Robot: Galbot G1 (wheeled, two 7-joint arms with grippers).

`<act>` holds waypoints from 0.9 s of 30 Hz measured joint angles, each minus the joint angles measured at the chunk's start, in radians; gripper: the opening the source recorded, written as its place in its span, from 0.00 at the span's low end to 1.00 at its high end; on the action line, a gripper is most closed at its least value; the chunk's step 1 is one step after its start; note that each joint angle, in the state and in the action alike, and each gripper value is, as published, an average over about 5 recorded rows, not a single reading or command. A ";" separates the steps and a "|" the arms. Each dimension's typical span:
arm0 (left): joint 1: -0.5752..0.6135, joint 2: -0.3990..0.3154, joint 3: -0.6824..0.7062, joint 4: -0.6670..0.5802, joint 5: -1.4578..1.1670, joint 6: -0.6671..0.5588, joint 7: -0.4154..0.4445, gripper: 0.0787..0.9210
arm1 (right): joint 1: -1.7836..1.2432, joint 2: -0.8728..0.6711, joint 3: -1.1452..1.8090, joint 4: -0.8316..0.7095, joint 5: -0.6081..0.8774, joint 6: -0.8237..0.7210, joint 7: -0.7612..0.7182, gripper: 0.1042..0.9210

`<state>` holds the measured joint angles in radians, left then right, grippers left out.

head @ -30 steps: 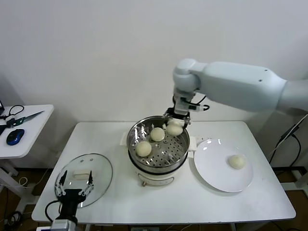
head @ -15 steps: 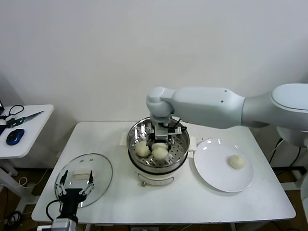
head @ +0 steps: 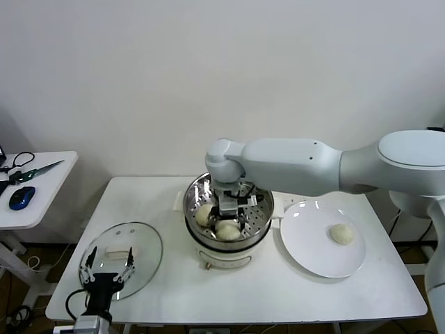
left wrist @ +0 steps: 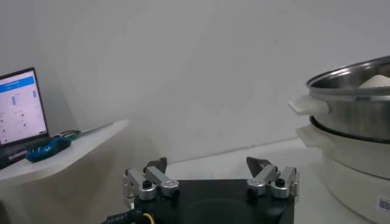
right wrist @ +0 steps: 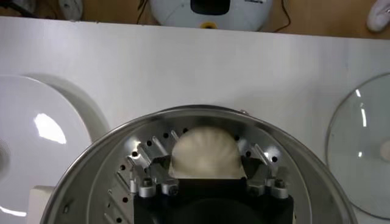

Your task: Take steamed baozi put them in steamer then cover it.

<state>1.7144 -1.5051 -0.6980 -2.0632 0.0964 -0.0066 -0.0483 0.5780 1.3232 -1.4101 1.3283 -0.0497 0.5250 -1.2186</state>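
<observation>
Cream-white baozi (right wrist: pixel 204 153) lies between the right hand's (right wrist: pixel 204 176) spread fingers.

Plain white wall (head: pixel 139 83) behind, bare, evenly lit, no window in view. White rectangular table (head: pixel 292 292) in the middle, matte top. Smaller white side table (head: pixel 43 182) at the robot's left, just apart from the main one, carrying scissors (head: pixel 36 169), a blue mouse (head: pixel 21 197) and black cables (head: pixel 19 160). Left wrist view shows a lit laptop screen (left wrist: pixel 22 105) above that side table. Brownish floor (head: pixel 14 292) below, cables (head: pixel 15 316) on it, a white appliance (right wrist: pixel 210 13) standing there
</observation>
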 measured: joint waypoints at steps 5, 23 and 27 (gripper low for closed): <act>0.002 -0.002 0.001 0.000 0.000 0.000 -0.001 0.88 | 0.003 -0.007 0.015 -0.006 -0.009 0.006 -0.004 0.88; 0.015 0.004 0.016 -0.027 0.013 0.001 -0.001 0.88 | 0.177 -0.233 -0.061 -0.046 0.214 -0.288 0.163 0.88; 0.018 0.006 0.017 -0.028 0.013 -0.001 -0.001 0.88 | 0.192 -0.325 -0.074 -0.047 0.297 -0.413 0.173 0.88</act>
<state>1.7324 -1.4987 -0.6813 -2.0916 0.1095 -0.0078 -0.0491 0.7696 0.9979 -1.4837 1.2813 0.2475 0.1121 -1.0456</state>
